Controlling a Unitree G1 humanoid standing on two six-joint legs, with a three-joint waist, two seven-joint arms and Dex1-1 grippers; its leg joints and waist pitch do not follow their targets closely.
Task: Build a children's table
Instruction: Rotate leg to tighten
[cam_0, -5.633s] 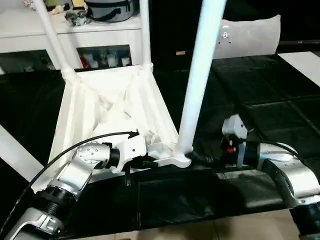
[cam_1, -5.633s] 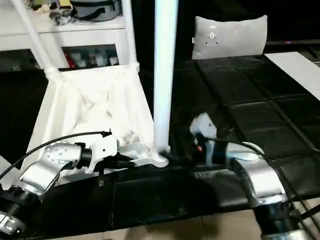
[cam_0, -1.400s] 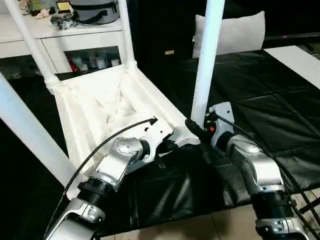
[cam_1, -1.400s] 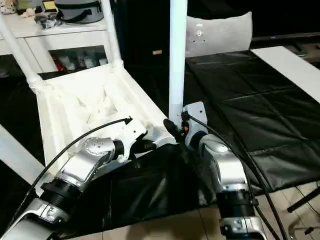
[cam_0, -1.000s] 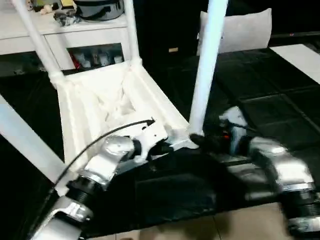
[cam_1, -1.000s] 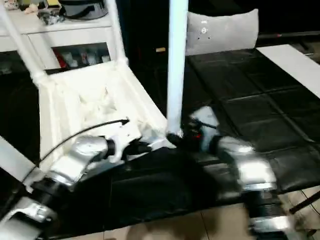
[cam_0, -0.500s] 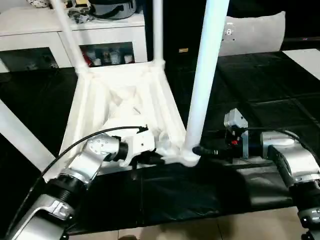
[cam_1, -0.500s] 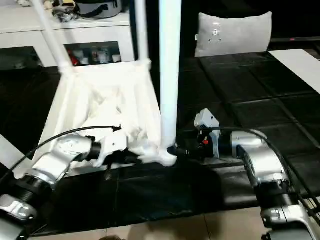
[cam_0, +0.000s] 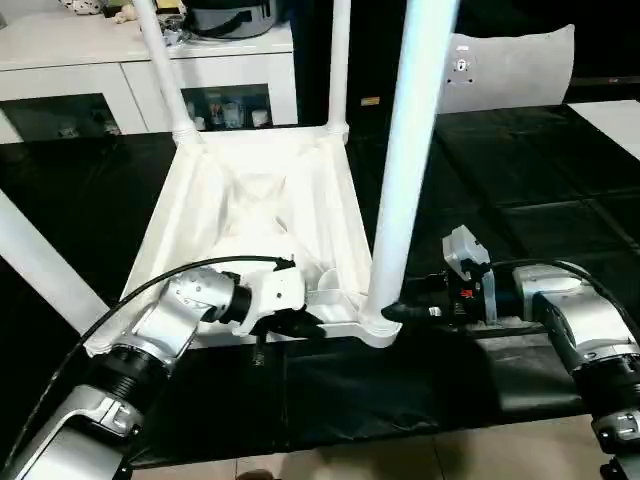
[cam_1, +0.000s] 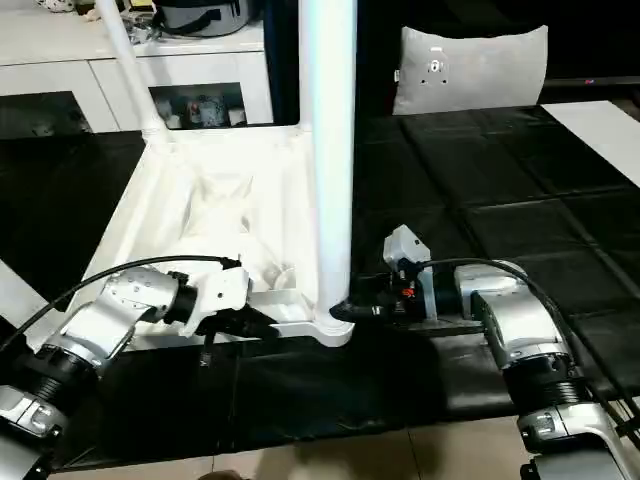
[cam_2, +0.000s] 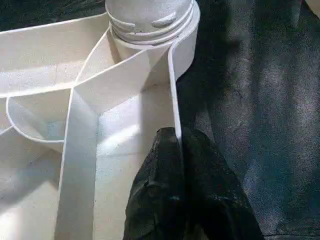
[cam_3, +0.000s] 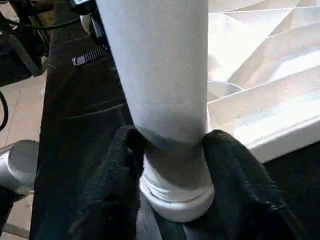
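The children's table lies upside down on the black mat, its white ribbed top (cam_0: 250, 200) facing up. Four white legs stand in its corner sockets; the near right leg (cam_0: 402, 190) rises in front of me. My left gripper (cam_0: 308, 326) is shut on the top's near rim (cam_2: 172, 95), the black fingers (cam_2: 165, 165) pinching the thin wall beside the corner socket (cam_2: 150, 20). My right gripper (cam_3: 172, 150) is closed around the base of the near right leg (cam_3: 160, 65), one finger (cam_3: 120, 170) pressed against each side just above the socket collar.
A white glass-door cabinet (cam_0: 70, 75) stands behind the table. A grey cushion (cam_0: 510, 65) leans at the back right, and a white panel (cam_0: 615, 115) lies at the far right. The black mat (cam_0: 520, 180) ends at a strip of tiled floor (cam_0: 420, 455) near me.
My right gripper's fingers have closed in around the base of the near right leg. The left gripper keeps its hold on the rim. The view has shifted.
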